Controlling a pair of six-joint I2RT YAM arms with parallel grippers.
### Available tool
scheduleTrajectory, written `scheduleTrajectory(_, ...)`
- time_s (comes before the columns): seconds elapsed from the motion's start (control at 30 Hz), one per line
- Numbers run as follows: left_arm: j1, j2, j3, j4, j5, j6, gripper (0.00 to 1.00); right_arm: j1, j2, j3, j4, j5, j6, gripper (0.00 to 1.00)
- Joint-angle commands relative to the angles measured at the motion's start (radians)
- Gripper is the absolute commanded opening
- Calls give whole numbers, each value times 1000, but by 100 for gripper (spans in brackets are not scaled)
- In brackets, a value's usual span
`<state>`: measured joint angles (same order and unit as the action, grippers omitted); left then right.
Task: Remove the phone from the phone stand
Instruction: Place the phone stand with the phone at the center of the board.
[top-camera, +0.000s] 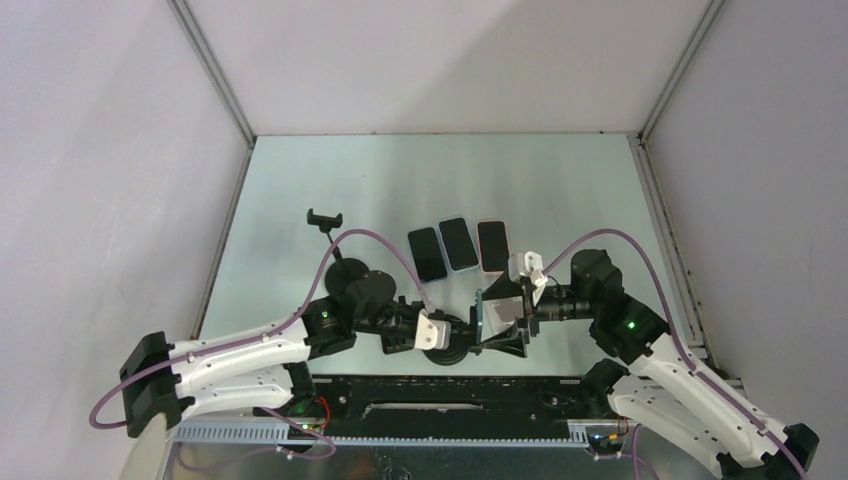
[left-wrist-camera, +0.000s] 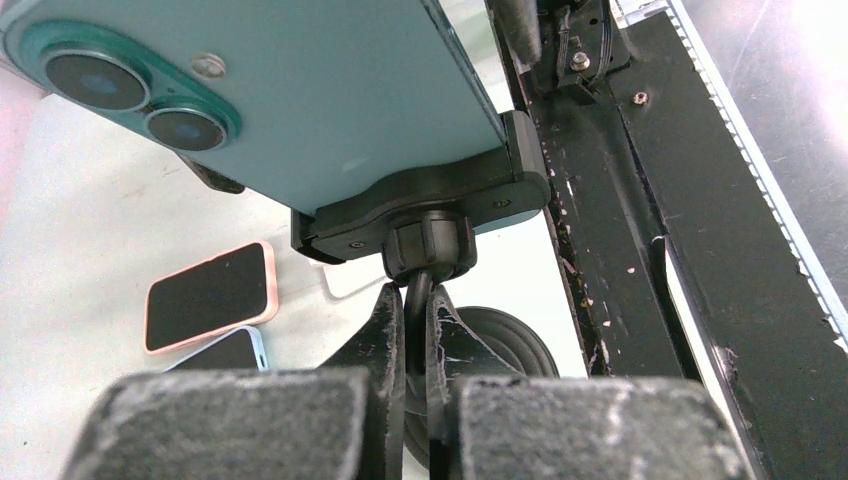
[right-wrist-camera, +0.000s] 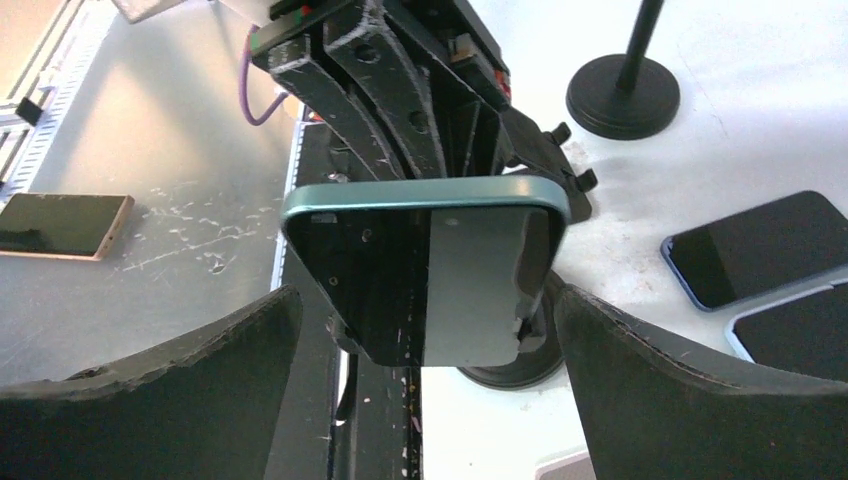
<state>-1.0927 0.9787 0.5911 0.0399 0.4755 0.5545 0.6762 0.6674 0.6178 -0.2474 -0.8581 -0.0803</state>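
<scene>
The teal phone (right-wrist-camera: 425, 270) sits clamped in the cradle (left-wrist-camera: 420, 205) of the phone stand (left-wrist-camera: 500, 345), held up off the table (top-camera: 300, 190) near its front edge, with its camera lenses turned toward the left arm. The likeliest trouble, as I judge it, is the cradle's hold. If the phone is pulled before it slides free, the whole stand may tip or swivel at its ball joint, and a grip that lands low could pinch the cradle's arm along with the phone. The phone's smooth edges could also slip, and a drop would land among the three spare phones (top-camera: 459, 242) lying flat just beyond. The right gripper (right-wrist-camera: 425, 310) is spread wide, with one finger (right-wrist-camera: 200, 380) on each side of the phone and neither touching it. The phone lies squarely in the gap, end-on to that wrist. The left gripper (left-wrist-camera: 415, 330) is pinched tight on the stand's thin stem (left-wrist-camera: 418, 290) just below the ball joint, bracing it. A second, empty stand (top-camera: 325, 218) is well apart at the left.
</scene>
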Motion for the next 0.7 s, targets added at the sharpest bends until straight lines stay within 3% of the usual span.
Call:
scheduleTrajectory(0.0, -3, -18, 25, 8, -28, 54, 0, 45, 0, 2, 76, -9, -16, 99)
scheduleTrajectory(0.23, -3, -17, 30, 3, -22, 53, 0, 111, 15, 1, 118, 83, -25, 99)
scheduleTrajectory(0.67, -3, -18, 30, -3, -22, 53, 0, 121, 20, 2, 92, 138, -35, 92)
